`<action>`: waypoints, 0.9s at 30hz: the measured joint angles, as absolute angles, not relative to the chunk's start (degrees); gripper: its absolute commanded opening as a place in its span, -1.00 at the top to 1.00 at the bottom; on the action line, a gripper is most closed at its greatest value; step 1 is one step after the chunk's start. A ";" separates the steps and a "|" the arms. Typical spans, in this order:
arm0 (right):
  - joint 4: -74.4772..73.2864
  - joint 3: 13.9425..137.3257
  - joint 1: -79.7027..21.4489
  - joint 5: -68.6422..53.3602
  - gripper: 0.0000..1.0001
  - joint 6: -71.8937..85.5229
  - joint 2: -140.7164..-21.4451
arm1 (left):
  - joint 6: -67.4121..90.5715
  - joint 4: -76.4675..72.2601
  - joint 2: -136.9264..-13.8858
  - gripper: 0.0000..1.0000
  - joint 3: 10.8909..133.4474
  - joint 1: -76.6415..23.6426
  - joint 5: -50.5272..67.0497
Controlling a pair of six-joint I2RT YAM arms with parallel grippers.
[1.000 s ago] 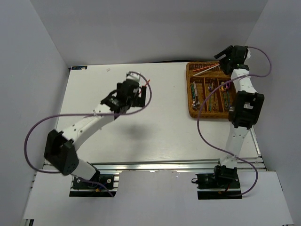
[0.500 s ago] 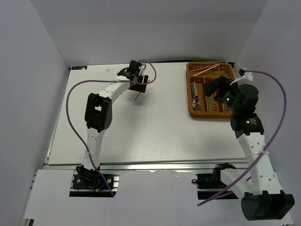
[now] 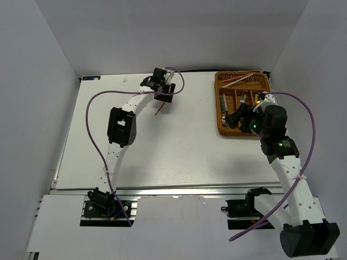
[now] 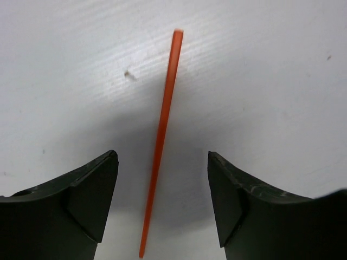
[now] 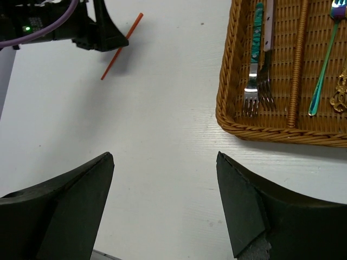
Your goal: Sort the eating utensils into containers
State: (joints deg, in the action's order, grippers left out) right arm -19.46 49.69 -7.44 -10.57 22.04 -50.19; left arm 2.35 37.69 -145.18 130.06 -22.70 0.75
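White table (image 3: 162,157), matt, with fine faint grain and a few tiny dark specks (image 4: 129,75). Closed in by plain pale grey walls (image 3: 38,108) on the left, back and right; metal rail (image 3: 179,189) along the near edge. On the far middle of the table, one red chopstick (image 4: 165,108), flat on the bare surface, well apart from the tray (image 3: 218,108). Directly over it the left gripper (image 4: 161,157), jaws spread, one on each side of the stick and not touching it, with a soft grey shadow (image 4: 184,206) below. At the far right corner the brown wicker tray, flat on the table: two forks (image 5: 257,89) side by side in one long slot, a fork (image 5: 322,70) in the next, more chopsticks (image 3: 241,77) in the crosswise far slot. Near the tray's near left corner, above bare table, the right gripper (image 5: 164,157), spread wide, holding nothing.
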 measured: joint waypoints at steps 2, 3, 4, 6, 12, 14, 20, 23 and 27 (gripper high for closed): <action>-19.14 49.69 -7.60 -11.35 -0.60 22.09 -50.19 | 2.13 36.75 -147.15 -0.43 132.55 -22.70 1.13; -19.09 49.69 -7.60 -11.97 -0.60 22.15 -50.24 | 1.93 36.36 -148.09 -0.39 133.21 -22.68 1.23; -19.05 49.69 -7.64 -12.47 -0.60 22.26 -50.24 | 1.85 35.90 -148.90 -0.37 133.47 -22.65 1.30; -18.46 49.69 -7.84 -13.39 -0.58 22.48 -50.24 | 1.37 34.15 -150.23 -0.16 134.39 -22.65 1.08; -16.25 49.30 -8.54 -15.16 -0.58 22.87 -50.24 | 1.74 31.18 -152.51 0.76 136.64 -22.61 0.89; -16.08 49.21 -8.71 -15.40 -0.58 22.96 -50.37 | 1.87 30.59 -152.59 0.99 136.53 -22.55 1.08; -13.34 48.69 -8.75 -17.47 -0.73 23.73 -51.75 | 2.42 26.35 -149.88 1.00 130.41 -22.55 1.10; -8.67 46.02 -8.75 -19.84 -0.79 25.39 -52.90 | 3.44 23.49 -144.75 1.00 121.38 -22.65 1.06; -3.20 41.10 -8.78 -21.89 -0.79 29.30 -56.34 | 5.87 19.92 -133.91 1.00 103.81 -23.73 -0.75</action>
State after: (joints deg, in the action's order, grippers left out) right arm -3.20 41.10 -8.78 -21.89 29.30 -56.34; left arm 5.87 19.92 -133.91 103.81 -23.73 -0.75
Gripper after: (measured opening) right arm 0.893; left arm 0.020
